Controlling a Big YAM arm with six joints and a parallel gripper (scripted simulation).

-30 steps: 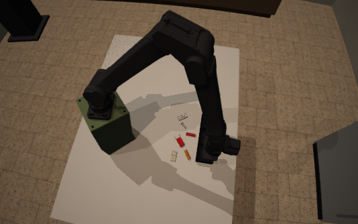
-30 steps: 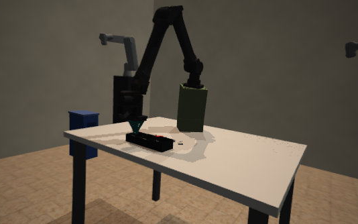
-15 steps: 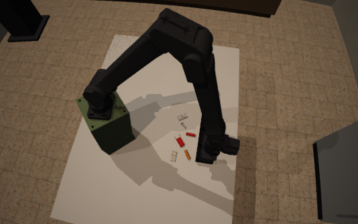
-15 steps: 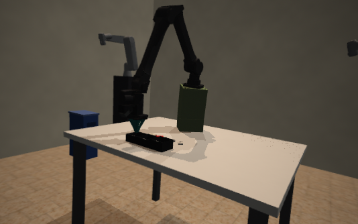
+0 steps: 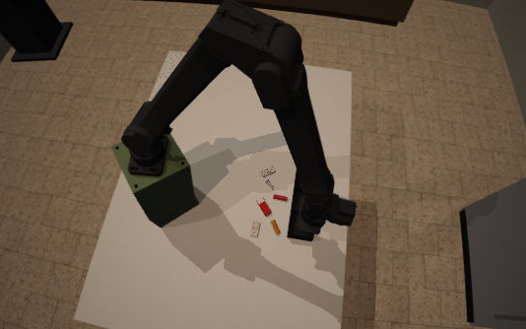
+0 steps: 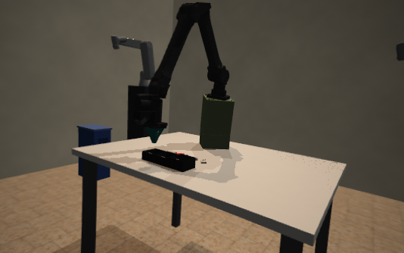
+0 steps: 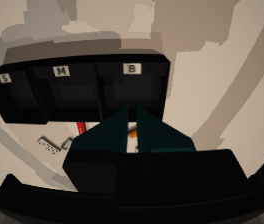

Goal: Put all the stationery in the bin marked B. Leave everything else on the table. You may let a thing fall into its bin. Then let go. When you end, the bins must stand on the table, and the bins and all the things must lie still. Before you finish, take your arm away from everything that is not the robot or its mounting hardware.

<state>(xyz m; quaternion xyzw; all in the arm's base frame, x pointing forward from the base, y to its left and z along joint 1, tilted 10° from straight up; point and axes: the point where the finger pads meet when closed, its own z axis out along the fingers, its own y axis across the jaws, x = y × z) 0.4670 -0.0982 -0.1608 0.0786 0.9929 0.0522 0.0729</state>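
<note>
White table (image 6: pixel 281 182), black bins (image 6: pixel 169 158) across from green pedestal (image 6: pixel 216 125), gripper (image 6: pixel 154 135) nearly shut, empty, above.

A blue cabinet (image 6: pixel 93 136) stands on the tan tiled floor (image 5: pixel 415 123) just behind the counter's (image 6: pixel 281 189) far corner — grey walls (image 6: pixel 299 76) beyond, with a grey cabinet (image 5: pixel 508 256) well apart at the side.

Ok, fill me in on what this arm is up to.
The black arm holds its end effector just above the table, fingers shut on nothing, close to a black row of bins. The bin marked B is at one end. Small items, including a red piece and an orange one, lie loose on the table.
</note>
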